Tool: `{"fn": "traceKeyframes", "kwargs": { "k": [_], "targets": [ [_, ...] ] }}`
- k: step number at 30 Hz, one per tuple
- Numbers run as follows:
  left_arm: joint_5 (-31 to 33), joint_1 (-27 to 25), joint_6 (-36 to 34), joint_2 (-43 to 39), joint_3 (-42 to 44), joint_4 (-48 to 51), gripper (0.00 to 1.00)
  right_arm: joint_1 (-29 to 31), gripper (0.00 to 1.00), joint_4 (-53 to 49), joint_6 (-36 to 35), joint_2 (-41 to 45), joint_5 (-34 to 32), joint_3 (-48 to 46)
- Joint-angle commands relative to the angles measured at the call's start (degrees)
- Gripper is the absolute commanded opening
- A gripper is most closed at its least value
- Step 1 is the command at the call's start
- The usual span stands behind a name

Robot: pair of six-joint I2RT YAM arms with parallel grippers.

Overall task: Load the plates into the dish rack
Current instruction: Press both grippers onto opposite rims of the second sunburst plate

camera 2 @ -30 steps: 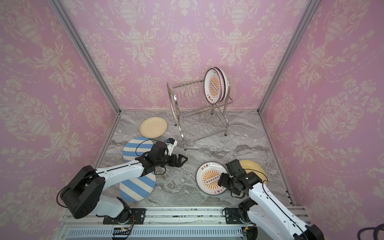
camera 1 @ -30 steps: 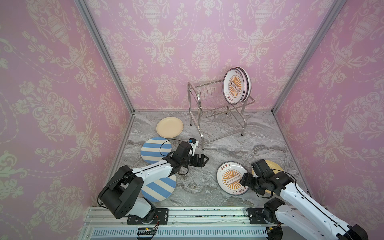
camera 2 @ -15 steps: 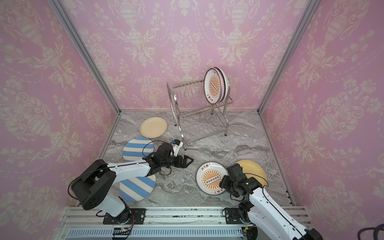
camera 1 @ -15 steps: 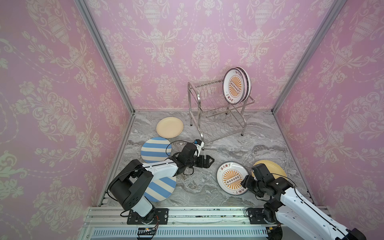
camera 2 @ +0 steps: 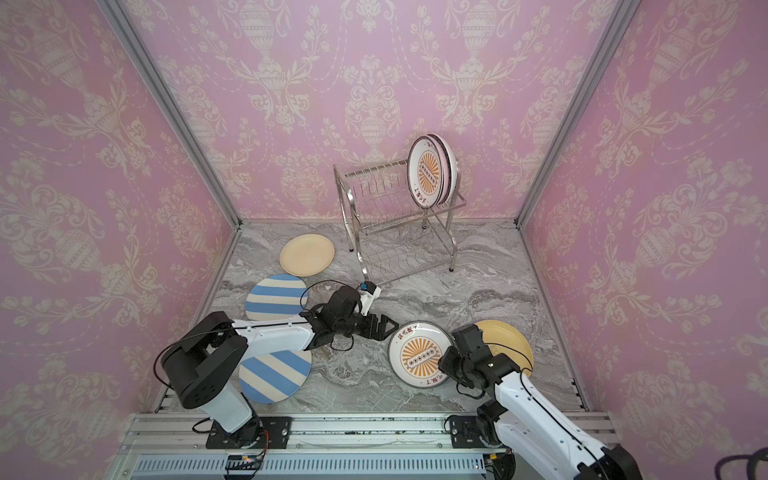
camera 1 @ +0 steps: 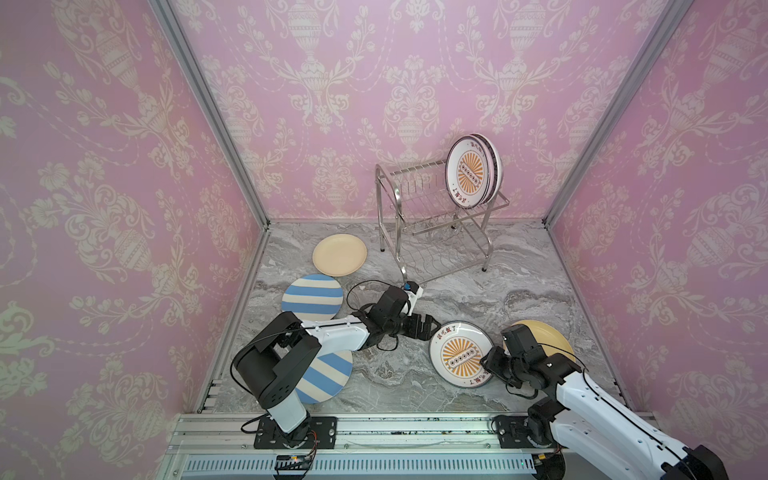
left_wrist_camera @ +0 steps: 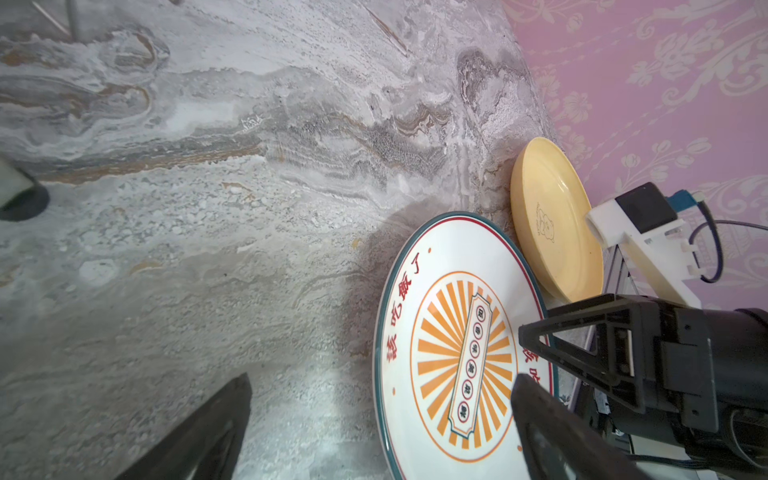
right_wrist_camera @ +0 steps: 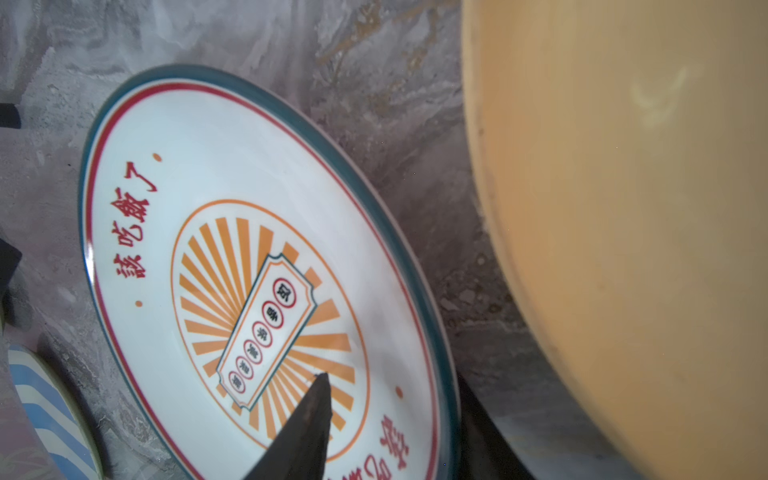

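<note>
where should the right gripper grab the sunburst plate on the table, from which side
Probably its rim on the edge nearest the right gripper, coming in low from that side, one finger over the face, one beneath. The sunburst plate lies face up, too wide to span, and only its lip offers a thin hold.

- Top views: bright, flat overhead light, sharp; wallpaper [camera 1: 83, 208] goes soft toward the frame edges.
- Only faint, soft shadows on the marble floor [camera 1: 457, 270]; small glints on the rack [camera 1: 432, 216] wires.
- Left wrist: floor crisp, grey shadow beside the sunburst plate [left_wrist_camera: 457, 353]; near finger [left_wrist_camera: 199, 432] dark and blurred.
- Right wrist: yellow plate [right_wrist_camera: 623, 249] too close, out of focus; dark under the plate rims.
</note>
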State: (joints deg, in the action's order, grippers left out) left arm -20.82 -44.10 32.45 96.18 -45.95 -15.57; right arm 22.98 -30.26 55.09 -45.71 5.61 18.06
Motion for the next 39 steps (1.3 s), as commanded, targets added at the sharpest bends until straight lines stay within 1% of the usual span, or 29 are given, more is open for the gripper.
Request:
{"fn": "traceKeyframes", "kwargs": {
  "k": [1,3,6,11,16,19,22,23,31,36,39],
  "targets": [
    [-1.05,-0.42,-0.73,2.00,-0.89,-0.43,0.99,-0.29,0.45,3.16,-1.22,-0.49,1.09,-2.26],
    [-1.20,-0.68,-0.55,2.60,-1.06,-0.52,0.99,-0.27,0.42,5.02,-0.64,0.97,1.20,-3.79],
    [-1.26,-1.08,-0.72,3.14,-1.65,-0.11,0.99,-0.29,0.41,9.01,1.33,4.00,2.34,-7.15],
    [-1.78,-1.74,-0.72,4.10,-2.82,0.66,0.99,-0.31,0.41,16.55,6.78,9.21,4.85,-14.19],
    [-2.20,-2.56,-0.54,5.25,-2.74,1.15,0.99,-0.31,0.41,15.21,6.88,13.48,5.21,-16.15],
    [-2.50,-2.75,-0.36,5.99,-2.83,1.19,0.99,-0.32,0.40,15.39,6.83,14.64,5.88,-16.99],
    [-2.38,-2.88,-0.36,6.82,-2.73,-0.05,0.99,-0.32,0.40,17.42,6.83,14.23,6.49,-18.04],
    [-2.51,-2.84,-0.31,7.23,-2.98,-0.07,0.99,-0.37,0.38,18.39,6.72,13.84,6.76,-18.39],
    [-3.24,-3.28,0.33,8.36,-3.49,-1.48,0.99,-0.44,0.38,23.83,4.95,8.18,8.46,-18.54],
    [-3.54,-3.54,0.68,8.88,-3.27,-2.41,0.99,-0.39,0.33,28.18,4.76,5.47,9.27,-18.76],
    [-4.03,-3.63,1.56,9.42,-3.09,-3.64,0.99,-0.40,0.32,29.54,4.89,5.45,10.01,-18.83]
  ]
}}
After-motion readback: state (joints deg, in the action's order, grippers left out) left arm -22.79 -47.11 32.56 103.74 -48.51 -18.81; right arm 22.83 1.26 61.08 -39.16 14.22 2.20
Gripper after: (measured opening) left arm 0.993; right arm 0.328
